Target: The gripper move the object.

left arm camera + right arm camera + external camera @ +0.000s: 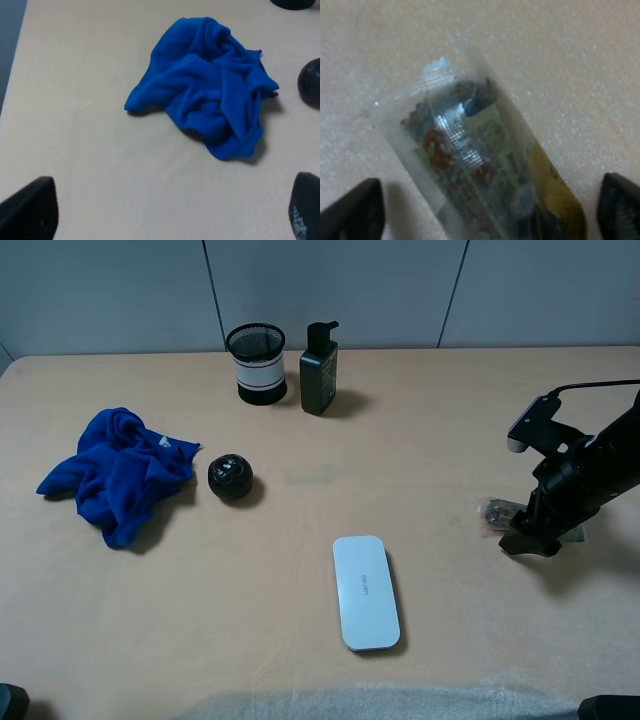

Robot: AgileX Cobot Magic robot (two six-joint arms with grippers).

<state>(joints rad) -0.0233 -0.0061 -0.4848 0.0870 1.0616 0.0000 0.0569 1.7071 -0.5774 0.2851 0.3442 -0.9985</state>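
The object, a small crinkly clear packet (495, 512) with dark brown and olive contents, lies on the tan table at the right. My right gripper (530, 535) is lowered right over it. In the right wrist view the packet (475, 165) lies between the two black fingertips (355, 210), and the right gripper (487, 207) is closing on it. My left gripper (167, 210) is open and empty above the table, near the blue cloth (210, 95).
A blue cloth (115, 470) and a black ball (230, 476) lie at the left. A flat white case (365, 590) lies at front centre. A black mesh cup (257, 362) and a dark bottle (319, 370) stand at the back.
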